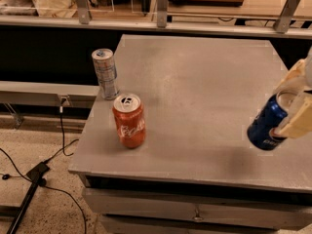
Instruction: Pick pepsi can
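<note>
1. I am seeing the cream two-finger tool [291, 106] hanging at the right edge of the grey metal surface [204, 82], its fingers clamping the dark blue aluminium pepsi can [265, 126].
2. The can is tilting, apparently just off the surface.
3. An orange-red can with white script [129, 121] is standing near the front-left corner, and a slim silver-and-blue can [105, 73] is standing at the left edge.

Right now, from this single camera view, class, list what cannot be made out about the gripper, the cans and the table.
1. Gripper, camera view: at the right edge, shut on the pepsi can; its wrist and arm are cut off by the frame.
2. Pepsi can: top rim and right side hidden behind the cream fingers.
3. Slim silver can: lettering too small to read.
4. Table: right front corner cut off by the frame edge.
</note>
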Robot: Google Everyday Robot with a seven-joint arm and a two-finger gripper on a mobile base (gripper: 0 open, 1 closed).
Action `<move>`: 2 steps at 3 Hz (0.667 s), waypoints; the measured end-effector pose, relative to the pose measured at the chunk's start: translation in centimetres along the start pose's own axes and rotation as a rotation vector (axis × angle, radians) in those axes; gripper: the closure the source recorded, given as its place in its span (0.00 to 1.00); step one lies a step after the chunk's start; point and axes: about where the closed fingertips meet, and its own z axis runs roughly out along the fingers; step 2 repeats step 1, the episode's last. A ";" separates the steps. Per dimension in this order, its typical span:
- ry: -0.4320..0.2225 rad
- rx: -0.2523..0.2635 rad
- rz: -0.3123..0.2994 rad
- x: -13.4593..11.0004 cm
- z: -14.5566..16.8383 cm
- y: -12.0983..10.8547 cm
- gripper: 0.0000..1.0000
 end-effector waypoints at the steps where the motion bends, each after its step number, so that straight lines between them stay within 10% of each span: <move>1: -0.006 0.019 0.002 0.0 -0.8 -0.4 1.00; 2: -0.006 0.019 0.002 0.0 -0.8 -0.4 1.00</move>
